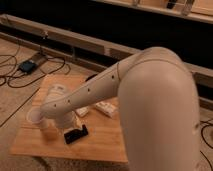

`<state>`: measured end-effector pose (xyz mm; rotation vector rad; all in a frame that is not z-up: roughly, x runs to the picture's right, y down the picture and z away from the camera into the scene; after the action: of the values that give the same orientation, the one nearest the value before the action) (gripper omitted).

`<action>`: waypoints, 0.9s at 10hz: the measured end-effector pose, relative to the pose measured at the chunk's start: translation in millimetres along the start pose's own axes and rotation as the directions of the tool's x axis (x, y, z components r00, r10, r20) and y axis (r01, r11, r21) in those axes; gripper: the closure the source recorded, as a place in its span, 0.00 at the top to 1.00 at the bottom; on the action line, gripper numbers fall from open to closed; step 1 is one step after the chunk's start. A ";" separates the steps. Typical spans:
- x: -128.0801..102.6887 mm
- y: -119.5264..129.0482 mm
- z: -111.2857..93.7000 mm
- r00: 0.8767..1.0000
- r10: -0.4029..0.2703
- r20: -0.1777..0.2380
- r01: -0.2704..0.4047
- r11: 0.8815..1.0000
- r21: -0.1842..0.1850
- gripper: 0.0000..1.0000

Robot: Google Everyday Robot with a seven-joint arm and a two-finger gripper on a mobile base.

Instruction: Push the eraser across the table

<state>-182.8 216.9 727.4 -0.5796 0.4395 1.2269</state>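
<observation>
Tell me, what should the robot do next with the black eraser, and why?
Probably nudge the eraser to the right across the table. The gripper hangs above the eraser's back edge, near the cup, and there is open wood to the eraser's right, so a short sideways push seems the natural step.
</observation>
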 end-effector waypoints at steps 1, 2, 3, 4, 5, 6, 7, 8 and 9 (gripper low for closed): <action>-2.7 5.5 12.5 1.000 -0.017 -0.012 0.017 1.000 0.015 0.65; -6.0 10.6 23.0 0.999 -0.032 -0.022 0.032 0.999 0.028 0.65; -8.9 15.2 31.8 0.999 -0.043 -0.032 0.044 0.998 0.039 0.65; -10.4 19.1 37.7 0.998 -0.055 -0.042 0.057 0.997 0.045 0.65; -11.3 20.1 43.1 0.997 -0.063 -0.053 0.065 0.997 0.051 0.65; -12.3 20.3 47.2 0.996 -0.067 -0.061 0.071 0.996 0.057 0.65; -13.2 21.3 51.1 0.995 -0.071 -0.070 0.076 0.995 0.062 0.65; -14.8 21.2 53.1 0.995 -0.072 -0.074 0.077 0.995 0.066 0.65; -17.0 19.7 55.0 0.994 -0.071 -0.078 0.077 0.994 0.074 0.65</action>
<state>-206.3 243.3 777.0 -0.5725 0.5216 1.1150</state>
